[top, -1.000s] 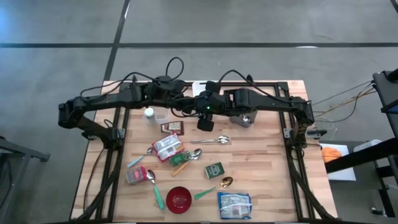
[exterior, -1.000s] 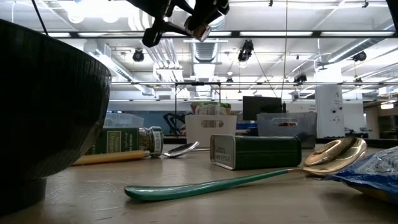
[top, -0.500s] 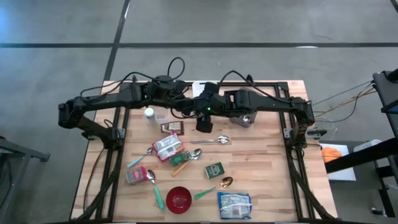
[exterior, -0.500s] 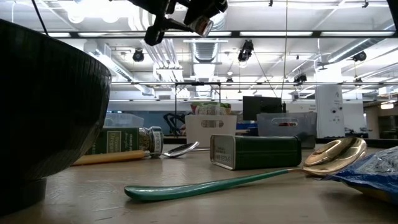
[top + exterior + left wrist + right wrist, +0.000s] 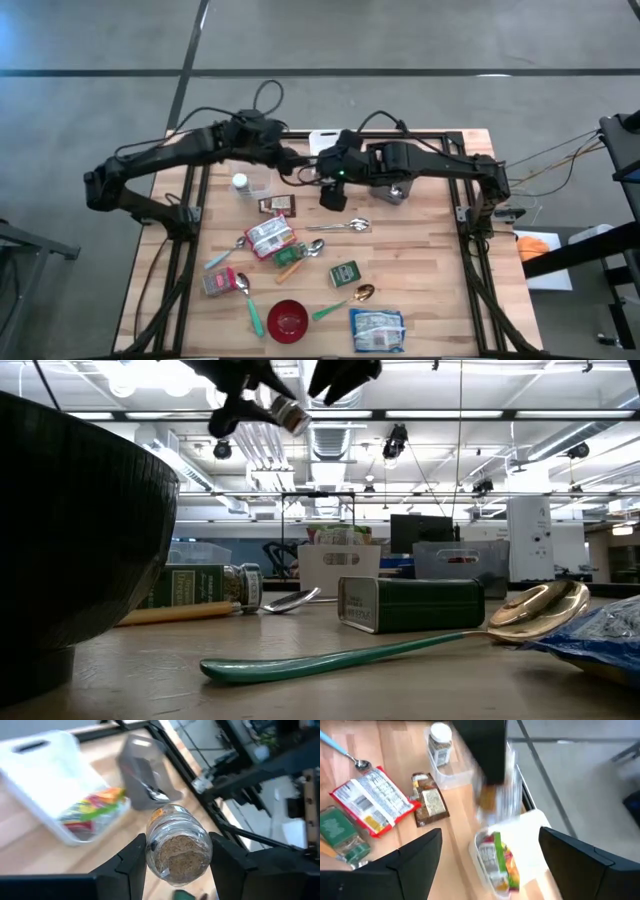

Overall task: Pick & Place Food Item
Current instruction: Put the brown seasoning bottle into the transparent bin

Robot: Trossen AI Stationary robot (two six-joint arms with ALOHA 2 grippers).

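Note:
High above the table's far middle, my left gripper (image 5: 177, 840) is shut on a glass spice jar (image 5: 178, 851) with brown contents. The low view shows the same jar (image 5: 291, 416) near the picture's top. My right gripper (image 5: 490, 832) stands just right of it, open, its fingers (image 5: 345, 375) clear of the jar. The jar shows blurred (image 5: 492, 795) ahead of my right gripper. A white tray (image 5: 55, 790) with a colourful packet sits at the table's far edge. My left gripper pinches the jar's glass body (image 5: 153, 847) between its two fingers, one on each opposite side. The jar's round end with the brown contents faces the wrist camera. The jar is tilted and hangs lifted clear, far above the table.
A grey holder (image 5: 392, 192) with a spoon stands right of the grippers. Below them lie a brown packet (image 5: 277, 205), a red-and-white packet (image 5: 270, 237), spoons, a green tin (image 5: 345, 272), a red bowl (image 5: 288, 320) and a blue packet (image 5: 377, 330). Another jar (image 5: 240, 183) stands at the left.
My right gripper has opened and let go of the jar. My left gripper, still shut on the jar, has carried it toward the table's left, away from the right gripper's fingers.

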